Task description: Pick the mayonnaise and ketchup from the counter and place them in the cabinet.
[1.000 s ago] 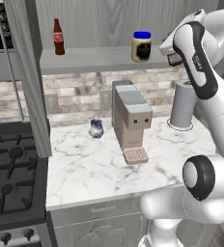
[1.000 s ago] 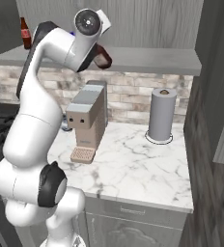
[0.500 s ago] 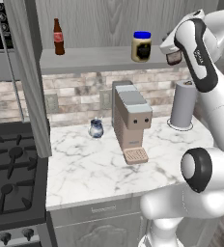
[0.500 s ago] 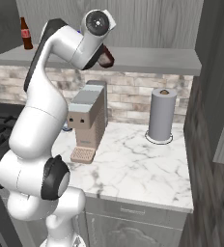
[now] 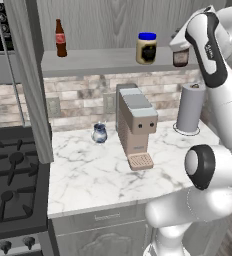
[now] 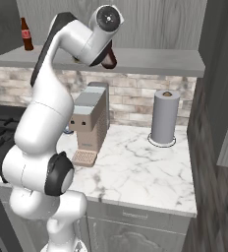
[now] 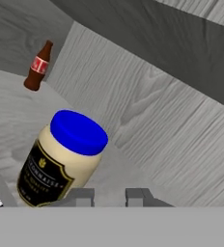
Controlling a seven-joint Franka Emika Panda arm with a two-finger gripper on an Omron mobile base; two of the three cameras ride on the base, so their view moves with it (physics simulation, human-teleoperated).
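Cabinet (image 5: 113, 60) shelf board carries one task item. Counter (image 5: 98, 175) below holds a coffee machine (image 5: 135, 125) and a paper roll (image 5: 190, 107). Mayo (image 5: 146, 48) upright mid-shelf; ketchup (image 5: 180, 56) at its 3 o'clock, by the gripper (image 7: 110, 197). Fingers part-hidden, grip cannot be told.

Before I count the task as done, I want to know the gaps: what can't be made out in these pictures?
- Ketchup: left base view, at the cabinet shelf's front, half covered by the arm; right base view, behind the arm's wrist.
- Fingers: hand view, only the tips clear the bottom band; whether they grip anything cannot be told.
- Mayonnaise label: hand view, text too small.
- Small jug: right base view, hidden behind the arm.
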